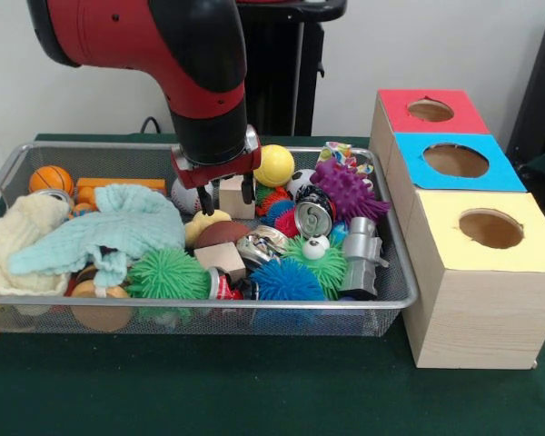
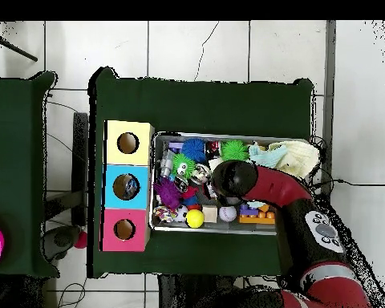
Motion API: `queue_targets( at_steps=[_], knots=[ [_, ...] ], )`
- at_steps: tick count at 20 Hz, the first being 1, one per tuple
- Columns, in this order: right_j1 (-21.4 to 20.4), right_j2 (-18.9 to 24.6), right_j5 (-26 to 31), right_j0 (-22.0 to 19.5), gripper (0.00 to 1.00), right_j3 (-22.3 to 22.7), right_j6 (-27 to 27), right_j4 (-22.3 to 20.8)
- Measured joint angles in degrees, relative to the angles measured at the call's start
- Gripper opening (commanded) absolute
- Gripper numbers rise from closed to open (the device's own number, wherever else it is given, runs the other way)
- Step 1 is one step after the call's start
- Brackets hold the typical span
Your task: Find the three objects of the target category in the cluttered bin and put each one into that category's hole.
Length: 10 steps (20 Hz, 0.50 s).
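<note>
Your red and black arm reaches down into the shallow silver wire-mesh bin [image 1: 395, 272], and its jaws [image 1: 226, 193] are spread, hanging just above the clutter with a pale wooden block [image 1: 235, 195] showing between and behind the two black fingertips. They pinch nothing. Just to the picture's right of them in the front view sits a smooth yellow ball [image 1: 275, 165], and further right a spiky purple ball [image 1: 348, 190] beside a crushed drink can [image 1: 313, 218]. A pale green cloth [image 1: 118, 229] is draped over the bin's other half, near a small orange basketball [image 1: 51, 179]. The round hole in the bright blue panel [image 1: 456, 161] is the middle one of the pale wooden box [image 1: 490, 318], which stands on the dark green tabletop [image 1: 254, 391] just beside the bin. From overhead, the arm covers the bin's middle.
</note>
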Motion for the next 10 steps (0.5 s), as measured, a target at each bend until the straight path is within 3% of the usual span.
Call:
queue_targets(
  at_steps=[10],
  knots=[
    [-0.3,-2.03,4.83,0.39,1.0,0.01,0.0,-0.93]
  ],
)
